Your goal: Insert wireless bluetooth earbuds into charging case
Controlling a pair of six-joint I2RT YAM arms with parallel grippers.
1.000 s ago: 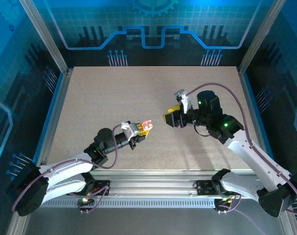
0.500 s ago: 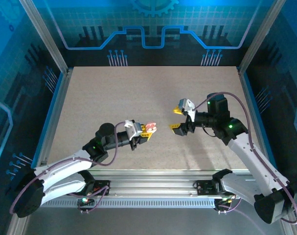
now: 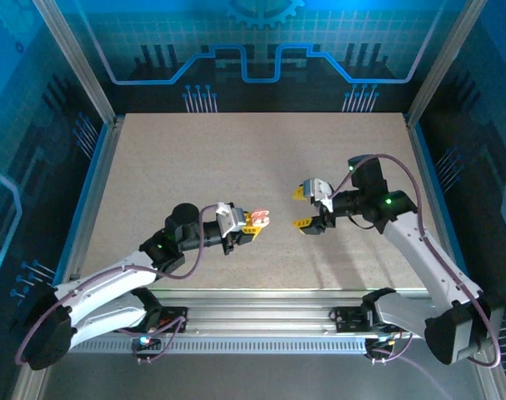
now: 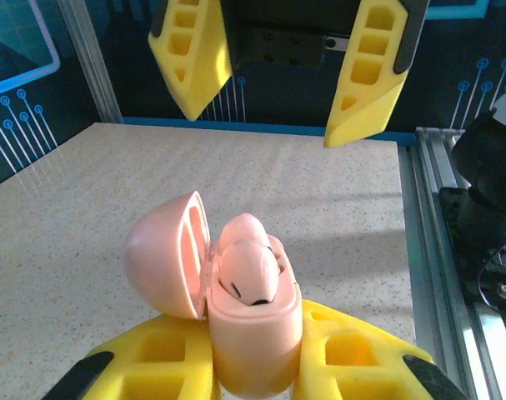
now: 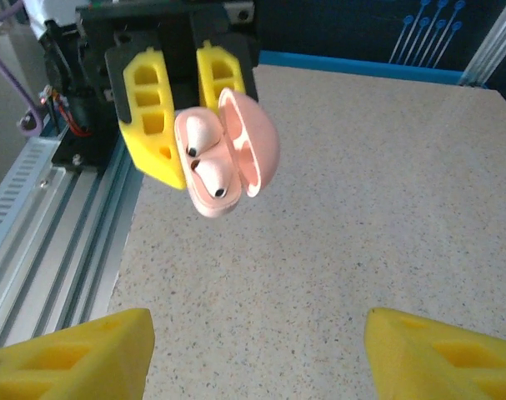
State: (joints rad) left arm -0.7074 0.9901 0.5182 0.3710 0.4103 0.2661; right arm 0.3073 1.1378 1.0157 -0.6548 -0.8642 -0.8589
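R gripper [image 3: 302,208] has opened wider since prev. frame, jaws apart, empty. L gripper [image 3: 251,222] clamped on charging case [image 4: 254,337], centre frame, lid [image 4: 162,265] open, earbuds [image 4: 246,271] seated. Case likely light, rigid, slick: hold body sides, avoid lid

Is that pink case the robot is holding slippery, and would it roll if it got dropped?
Probably slippery: the pink case looks smooth and glossy in the left gripper. Its rounded body would likely roll or wobble on the table. The lid stands open, joined along one edge, so a bump may flap it shut.
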